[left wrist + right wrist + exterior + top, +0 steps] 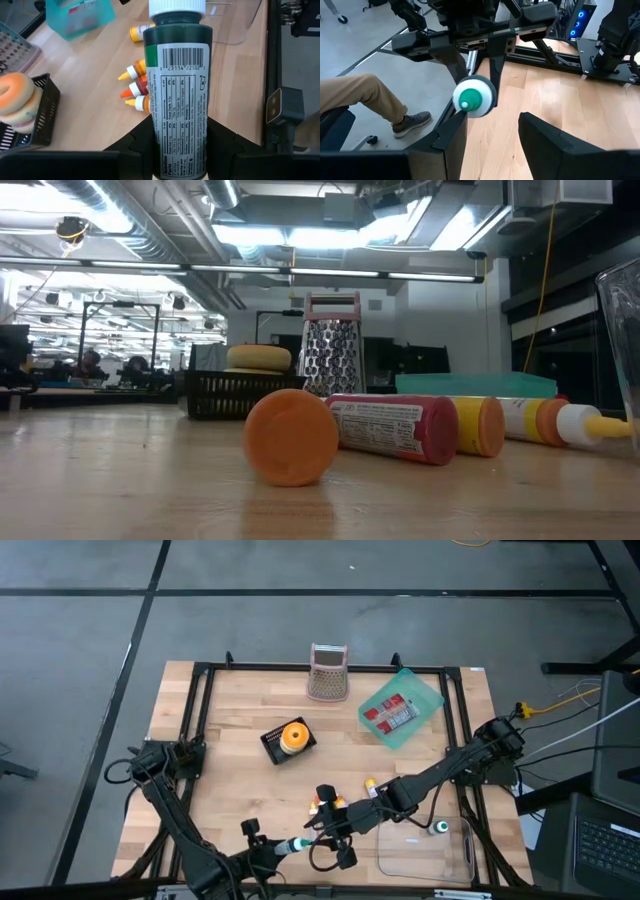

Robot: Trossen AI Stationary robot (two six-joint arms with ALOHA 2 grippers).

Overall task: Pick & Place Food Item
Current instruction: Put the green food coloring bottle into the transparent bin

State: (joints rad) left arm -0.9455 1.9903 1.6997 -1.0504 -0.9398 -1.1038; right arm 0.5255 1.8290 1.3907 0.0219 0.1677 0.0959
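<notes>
A dark green bottle (180, 75) with a white cap and a barcode label is held by my left gripper (180, 147) near the table's near edge. The high view shows the bottle (290, 845) level, with its cap toward the table's right. My left gripper (266, 848) is shut on it. My right gripper (320, 835) reaches in from the right and faces the cap. In the right wrist view the green-tipped cap (472, 97) sits just above my open right gripper (490, 132), close to one finger (455, 127). My left gripper pinches the green bottle's lower body (156, 145) between its two fingers, which lie along the bottle's sides. The bottle sticks out forward past the fingertips, cap end first. It is lifted clear of the table and roughly level. My right gripper: one finger tip is right under the cap (470, 112); whether it touches, I cannot tell.
Several small sauce bottles (322, 802) (137, 87) lie mid-table, and a yellow one (137, 32) farther off. A black basket with a bagel (288, 738), a grater (328, 672), a teal container (400, 708) and a clear bin (425, 850) also stand there. A person's leg (365, 97) shows beyond the near edge.
</notes>
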